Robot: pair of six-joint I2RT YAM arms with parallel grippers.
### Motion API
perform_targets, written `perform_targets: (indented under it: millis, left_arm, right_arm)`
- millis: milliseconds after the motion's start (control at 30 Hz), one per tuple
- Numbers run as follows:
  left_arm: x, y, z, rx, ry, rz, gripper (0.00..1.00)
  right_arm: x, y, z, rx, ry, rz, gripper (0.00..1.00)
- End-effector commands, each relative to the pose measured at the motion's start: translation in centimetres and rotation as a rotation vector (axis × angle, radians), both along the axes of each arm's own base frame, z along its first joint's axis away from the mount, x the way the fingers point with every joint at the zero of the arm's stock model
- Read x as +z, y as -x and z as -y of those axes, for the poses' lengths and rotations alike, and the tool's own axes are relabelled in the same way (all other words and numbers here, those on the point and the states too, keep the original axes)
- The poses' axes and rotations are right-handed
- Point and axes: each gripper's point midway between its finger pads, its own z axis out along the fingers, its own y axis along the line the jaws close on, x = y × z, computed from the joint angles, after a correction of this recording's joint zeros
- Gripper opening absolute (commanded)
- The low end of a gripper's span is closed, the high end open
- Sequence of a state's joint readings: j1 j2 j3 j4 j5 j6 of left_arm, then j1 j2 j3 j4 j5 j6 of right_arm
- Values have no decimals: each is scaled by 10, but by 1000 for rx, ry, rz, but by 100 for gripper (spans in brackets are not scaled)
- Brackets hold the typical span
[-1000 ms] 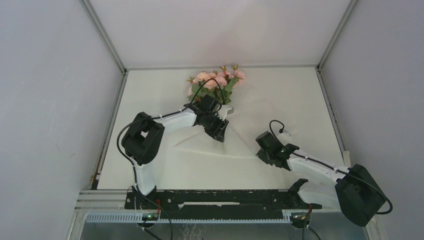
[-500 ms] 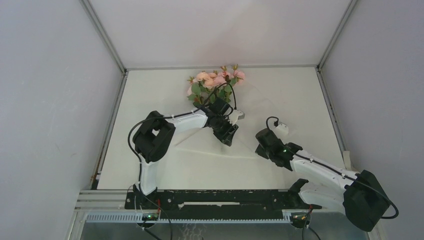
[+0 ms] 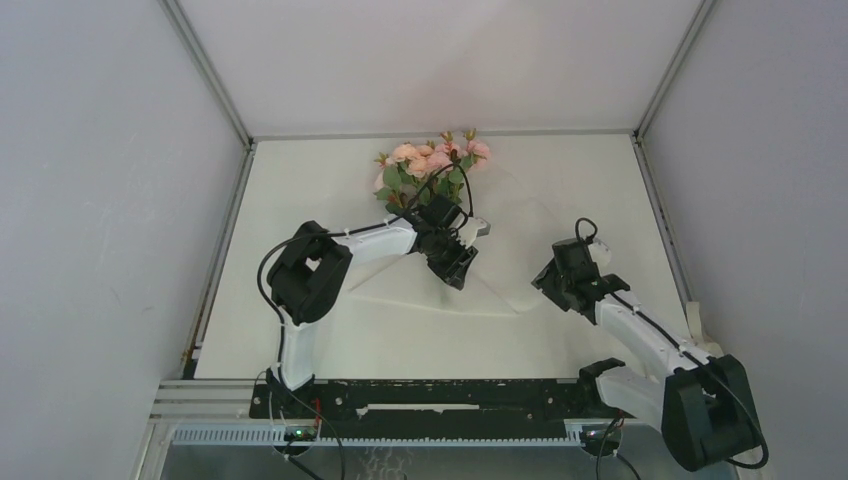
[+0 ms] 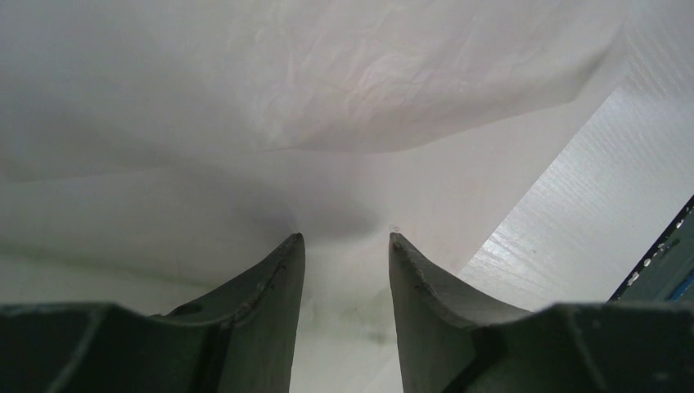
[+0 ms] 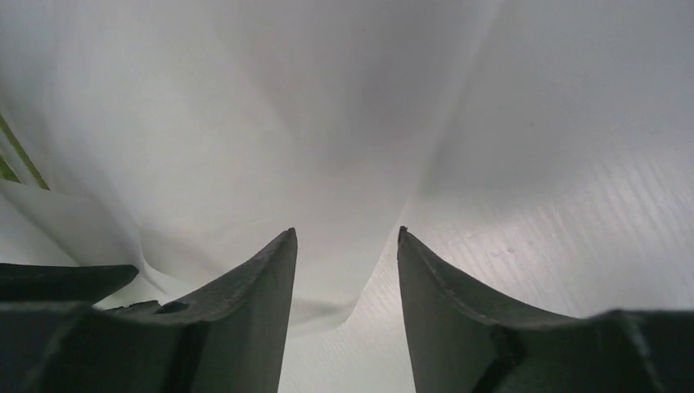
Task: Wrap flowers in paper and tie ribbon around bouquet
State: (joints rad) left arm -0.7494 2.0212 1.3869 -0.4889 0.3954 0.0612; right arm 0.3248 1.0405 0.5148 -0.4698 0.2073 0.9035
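From above, we see the flowers (image 3: pixel 432 160) lying toward the far side of the table (image 3: pixel 300 200), pink heads pointing away from the arms and stems running back under the left gripper (image 3: pixel 458 268). The paper (image 3: pixel 490 285) spreads beneath and to the right of them, a faint creased sheet that is hard to trace against the white tabletop. The right gripper (image 3: pixel 552 282) sits at the sheet's near right corner, well apart from the left one.

In the left wrist view, the left gripper (image 4: pixel 344 239) has its jaws apart, tips resting at the paper (image 4: pixel 344 90), which rises in a wrinkled fold beyond them. We see only white sheet in the gap (whether anything lies under it we cannot tell). Ribbed table (image 4: pixel 573 196) shows at the right.

In the right wrist view, the right gripper (image 5: pixel 346 233) also stands with its jaws apart. A curled edge of the paper (image 5: pixel 245 123) hangs in the gap, gripped by neither finger. A thin green stem of the flowers (image 5: pixel 12 151) shows at the far left, and bare table (image 5: pixel 573 246) at the right.
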Motion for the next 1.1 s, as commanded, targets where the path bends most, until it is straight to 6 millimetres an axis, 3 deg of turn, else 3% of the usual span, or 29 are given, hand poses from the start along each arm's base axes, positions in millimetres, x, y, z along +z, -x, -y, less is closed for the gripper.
perform_targets:
  millis: [0, 133, 267, 367, 600, 667, 767, 900, 1067]
  left_arm:
    - [-3, -8, -1, 21, -17, 19, 48]
    - [-1, -8, -2, 20, -16, 24, 48]
    - [-2, -7, -2, 17, -16, 21, 48]
    - [-4, -8, -2, 21, -19, 19, 48]
    - [-6, -12, -5, 40, -33, 29, 48]
    - [-6, -13, -6, 49, -34, 26, 48]
    - [-7, -18, -6, 62, -33, 24, 48]
    - [-8, -25, -8, 84, -31, 21, 48]
    - [-11, -29, -7, 94, -25, 4, 48]
  right_arm:
    - [-13, -9, -9, 32, -129, -5, 59]
    - [-32, -5, -16, 38, -220, -48, 59]
    - [-36, -9, -15, 46, -227, -44, 57]
    - [-32, -16, -14, 54, -239, -11, 45]
    - [-19, -24, -15, 99, -241, 51, 6]
    - [-11, -27, -14, 125, -224, 75, 0]
    - [15, -37, -21, 185, -202, 148, 0]
    - [56, -48, -50, 327, -149, 255, 0]
    - [92, -57, -89, 454, -133, 310, 0]
